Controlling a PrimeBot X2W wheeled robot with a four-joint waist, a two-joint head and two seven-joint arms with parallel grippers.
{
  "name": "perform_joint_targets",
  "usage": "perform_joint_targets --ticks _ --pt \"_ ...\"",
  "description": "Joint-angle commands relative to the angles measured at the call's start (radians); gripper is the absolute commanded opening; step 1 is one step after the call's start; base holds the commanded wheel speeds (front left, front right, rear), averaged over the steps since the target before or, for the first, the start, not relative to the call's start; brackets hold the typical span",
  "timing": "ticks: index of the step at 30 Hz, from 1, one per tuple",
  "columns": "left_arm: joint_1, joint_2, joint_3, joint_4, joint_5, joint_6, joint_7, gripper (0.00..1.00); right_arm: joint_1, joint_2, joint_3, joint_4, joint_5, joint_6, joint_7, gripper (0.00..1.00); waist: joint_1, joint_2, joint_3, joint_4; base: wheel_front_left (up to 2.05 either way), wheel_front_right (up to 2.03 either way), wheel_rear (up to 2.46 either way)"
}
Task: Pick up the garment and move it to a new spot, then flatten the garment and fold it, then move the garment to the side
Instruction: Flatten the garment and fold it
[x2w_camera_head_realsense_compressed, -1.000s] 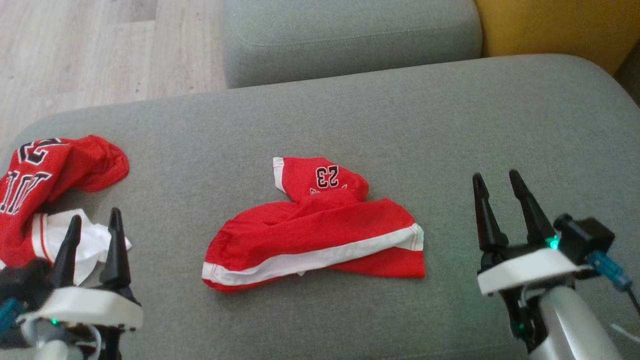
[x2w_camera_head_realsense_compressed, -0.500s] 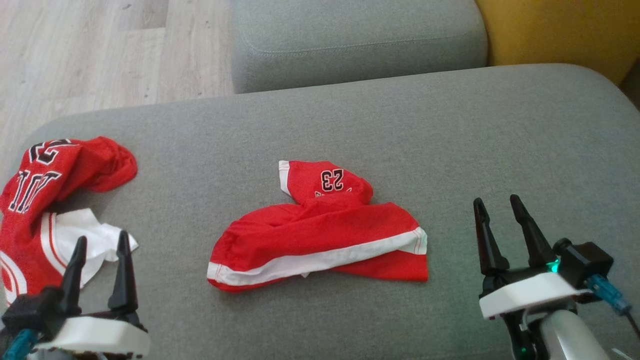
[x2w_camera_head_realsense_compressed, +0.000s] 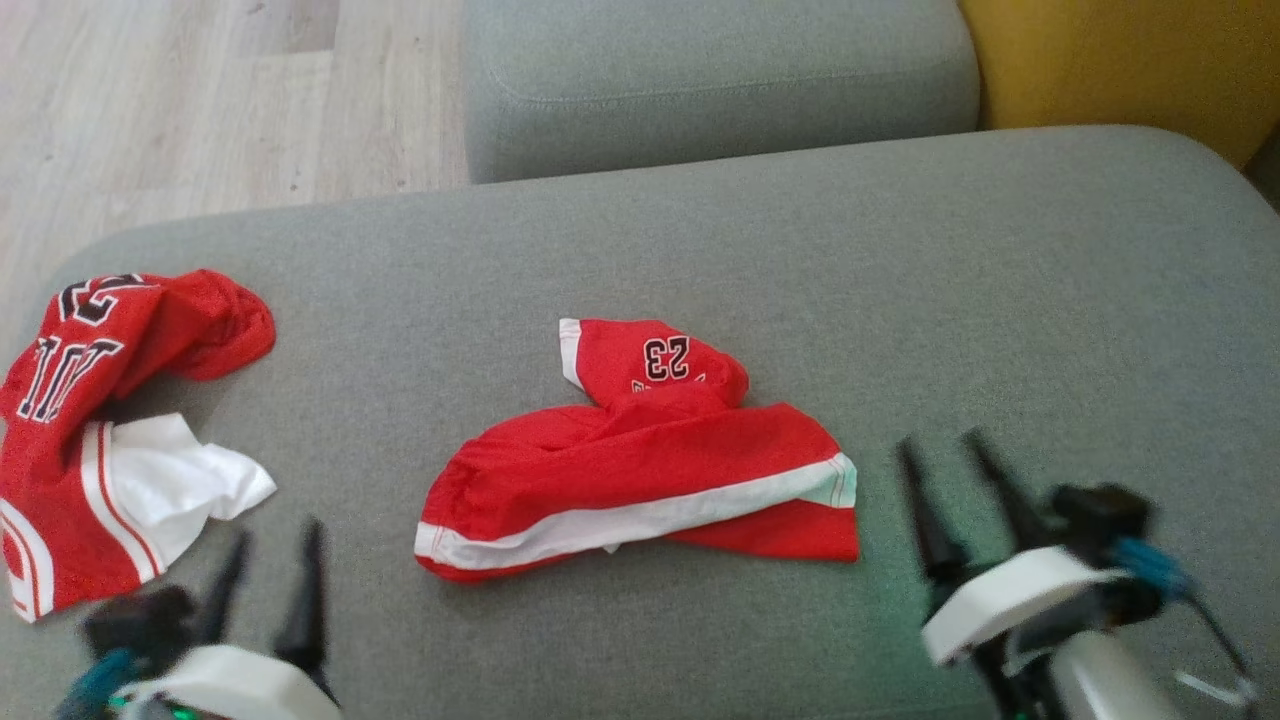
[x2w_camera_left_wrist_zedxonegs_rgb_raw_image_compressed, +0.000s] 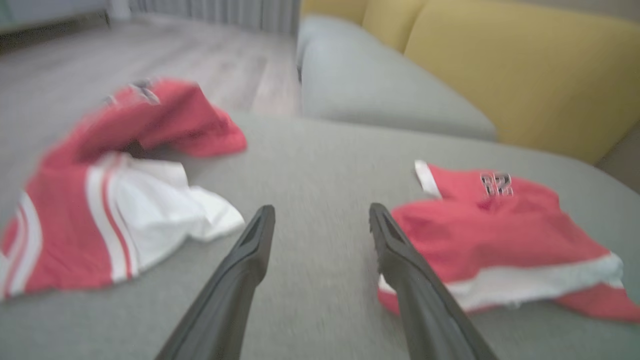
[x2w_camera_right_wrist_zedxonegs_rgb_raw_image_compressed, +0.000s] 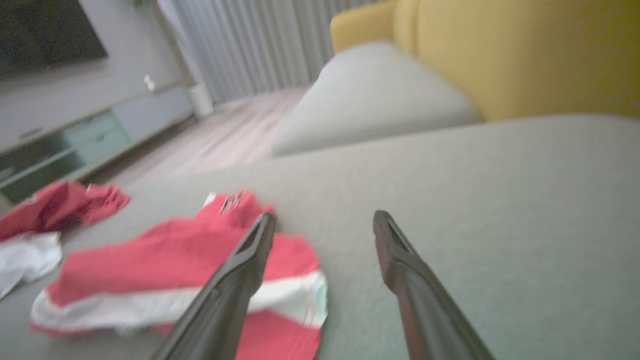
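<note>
The garment (x2w_camera_head_realsense_compressed: 640, 460) is a crumpled pair of red shorts with a white band and the number 23. It lies mid-cushion on the grey sofa seat (x2w_camera_head_realsense_compressed: 900, 280). My left gripper (x2w_camera_head_realsense_compressed: 278, 535) is open and empty near the front edge, left of the garment and apart from it. My right gripper (x2w_camera_head_realsense_compressed: 938, 442) is open and empty, just right of the garment's white-banded corner. In the left wrist view the garment (x2w_camera_left_wrist_zedxonegs_rgb_raw_image_compressed: 500, 225) lies right of my open left gripper (x2w_camera_left_wrist_zedxonegs_rgb_raw_image_compressed: 321, 207). In the right wrist view the garment (x2w_camera_right_wrist_zedxonegs_rgb_raw_image_compressed: 175, 260) lies left of my open right gripper (x2w_camera_right_wrist_zedxonegs_rgb_raw_image_compressed: 324, 215).
A second red and white jersey (x2w_camera_head_realsense_compressed: 100, 420) lies bunched at the cushion's left end, seen too as a jersey (x2w_camera_left_wrist_zedxonegs_rgb_raw_image_compressed: 125, 200) in the left wrist view. Another grey cushion (x2w_camera_head_realsense_compressed: 720, 80) and a yellow backrest (x2w_camera_head_realsense_compressed: 1120, 60) stand behind. Wooden floor (x2w_camera_head_realsense_compressed: 200, 100) lies beyond the far left edge.
Both grippers have dropped lower in the head view and are blurred by motion, the left shifting right and the right shifting left. The camera shifted a little. The garments lie as before.
</note>
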Motion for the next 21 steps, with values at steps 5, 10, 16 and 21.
perform_joint_targets --ticks 5,10,16,21 --pt "-0.067 0.021 -0.059 0.045 -0.071 -0.076 0.239 1.00 -0.110 -0.019 0.120 0.035 0.093 -0.001 0.209 1.00 0.0000 0.0000 0.030 0.002 0.00 0.00 0.00" --pt "-0.136 0.039 -0.117 0.081 -0.089 -0.118 0.322 1.00 -0.176 -0.034 0.129 0.090 0.128 -0.001 0.302 1.00 0.0000 0.0000 0.072 0.018 0.00 0.00 0.00" --pt "-0.246 0.046 -0.147 0.155 -0.099 -0.137 0.311 1.00 -0.243 -0.035 0.145 0.145 0.140 -0.001 0.360 1.00 0.0000 0.0000 0.126 0.027 0.00 0.00 0.00" --pt "-0.300 0.046 -0.177 0.202 -0.121 -0.146 0.297 1.00 -0.275 -0.032 0.164 0.175 0.150 -0.001 0.367 1.00 0.0000 0.0000 0.157 0.025 0.00 0.00 0.00"
